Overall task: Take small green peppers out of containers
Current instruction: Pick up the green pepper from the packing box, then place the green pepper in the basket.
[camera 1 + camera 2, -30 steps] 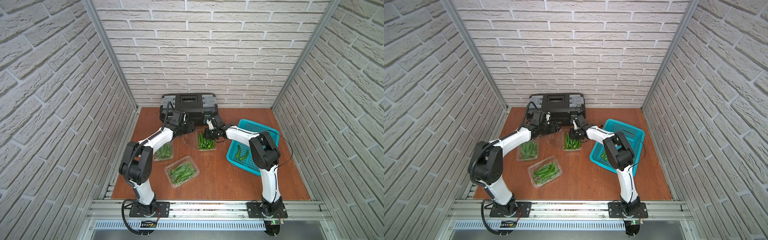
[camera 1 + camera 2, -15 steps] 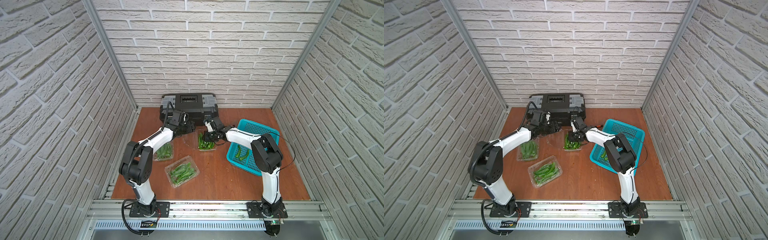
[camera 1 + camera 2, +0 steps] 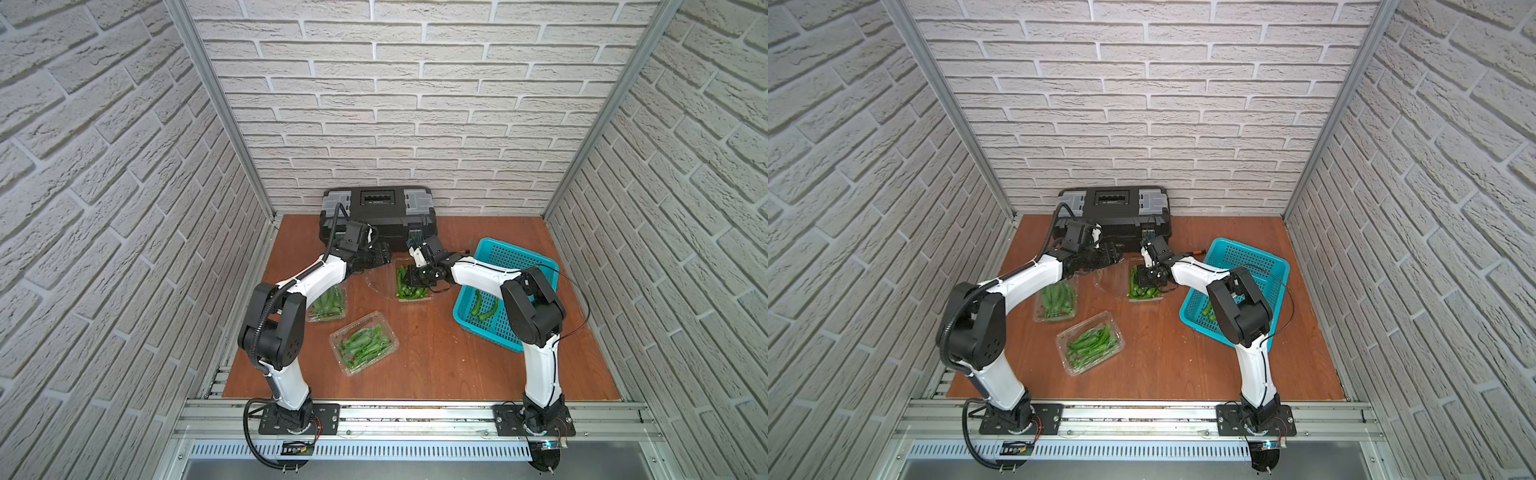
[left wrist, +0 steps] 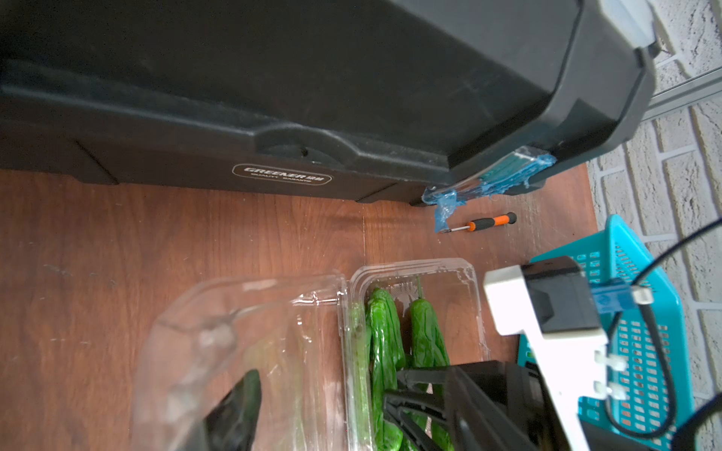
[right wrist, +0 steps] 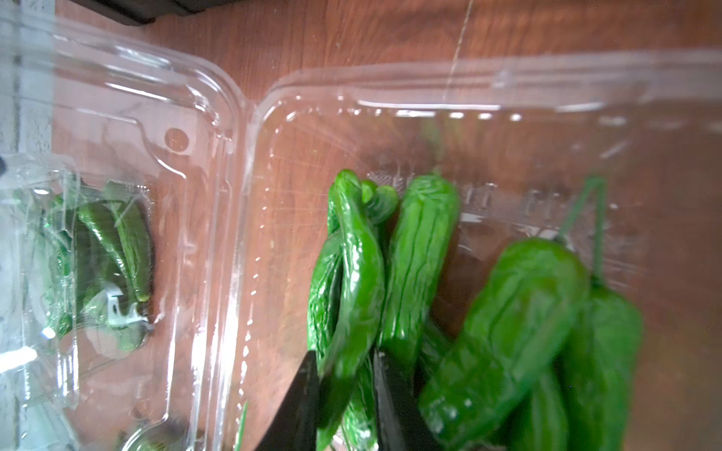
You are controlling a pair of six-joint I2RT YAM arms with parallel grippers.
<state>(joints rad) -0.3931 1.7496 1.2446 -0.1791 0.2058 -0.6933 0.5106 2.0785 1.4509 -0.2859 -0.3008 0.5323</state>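
Brown tabletop [image 3: 436, 353]: three containers [image 3: 337, 336] of peppers [image 5: 359, 273], one basket [image 3: 511, 257]

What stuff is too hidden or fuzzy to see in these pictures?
- Left claw: left wrist view shows two fingers, both blurred; gripping or not, unclear.
- Pinched pepper in right claw: right wrist view loses one end between the fingers, at the picture edge.
- Peppers in the basket: in a top view, the right arm hides some.
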